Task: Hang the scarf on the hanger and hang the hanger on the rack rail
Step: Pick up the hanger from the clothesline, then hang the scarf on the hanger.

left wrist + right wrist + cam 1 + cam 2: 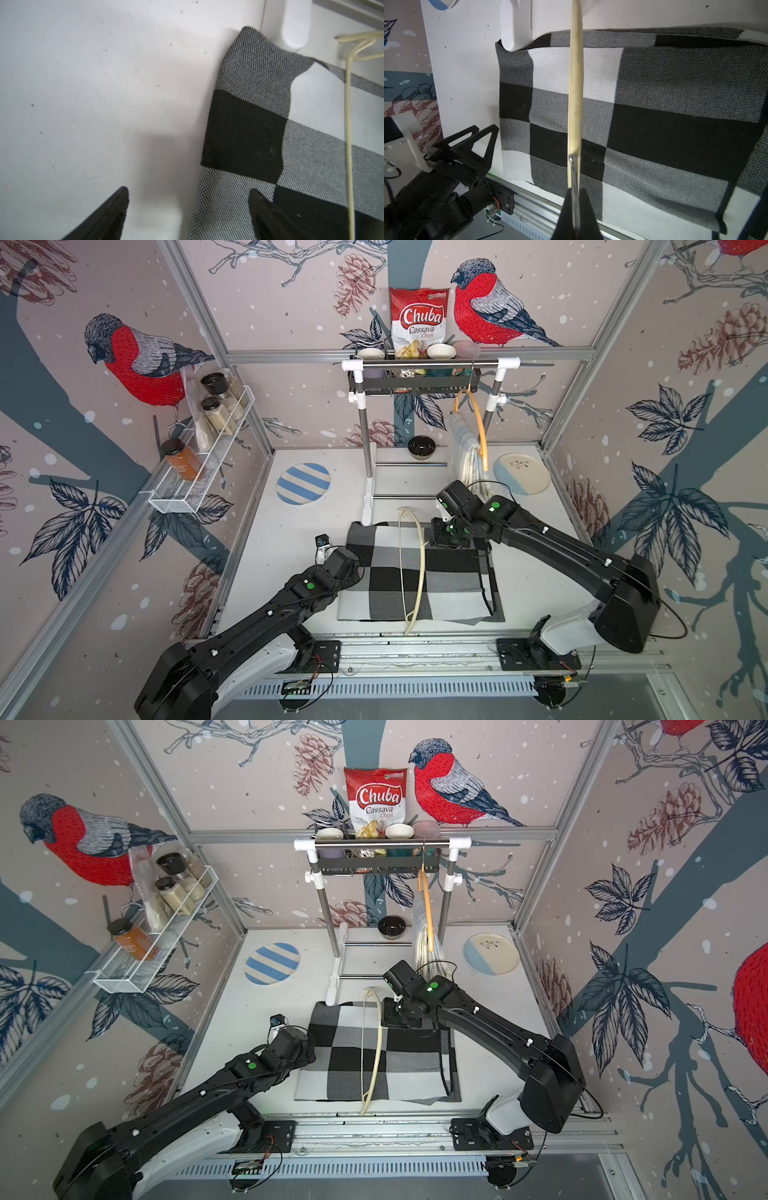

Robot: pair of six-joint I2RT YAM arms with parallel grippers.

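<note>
TOP: scarf (374, 572) flat at table's (286, 531) 6 o'clock, hanger (422, 568) over it | LEFT WRIST: left gripper (188, 190) jaws wide, empty, straddling scarf's 9 o'clock edge | RIGHT WRIST: right gripper (576, 199) clamped on hanger's hook

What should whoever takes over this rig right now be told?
Right gripper: shut on the metal hook of the cream hanger, held across the checked scarf.
Left gripper: open, straddling the scarf's left edge, gripping nothing.
Scarf: folded flat on the table, in front of the rack.
Done: hanger gripped. Left: get the scarf onto the hanger.
</note>
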